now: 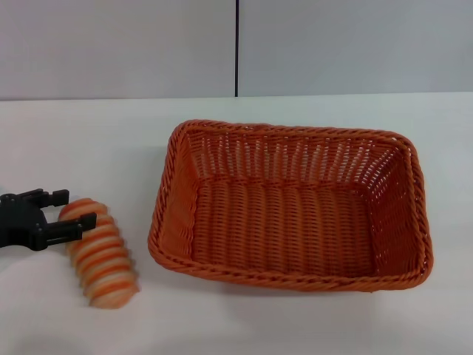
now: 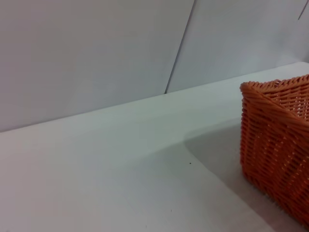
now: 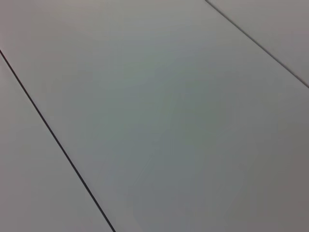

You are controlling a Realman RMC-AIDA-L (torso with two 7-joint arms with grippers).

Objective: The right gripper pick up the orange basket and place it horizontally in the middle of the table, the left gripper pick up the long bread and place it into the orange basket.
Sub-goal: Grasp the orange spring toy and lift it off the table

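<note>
left end effector [image 1: 65, 211] straddles long bread [image 1: 101, 255] beside orange basket [image 1: 290, 205].

Worktop [image 1: 89, 140]: you have two items on it. The basket [image 1: 290, 203] sits at centre, slightly right, long side across your view, with nothing in it. The long bread [image 1: 100, 253] lies on the worktop left of the basket, near it but apart, running front to back. Your left tool [image 1: 65, 209] is at the far left, its fingers either side of the bread's rear end. A wall stands behind the worktop.
</note>
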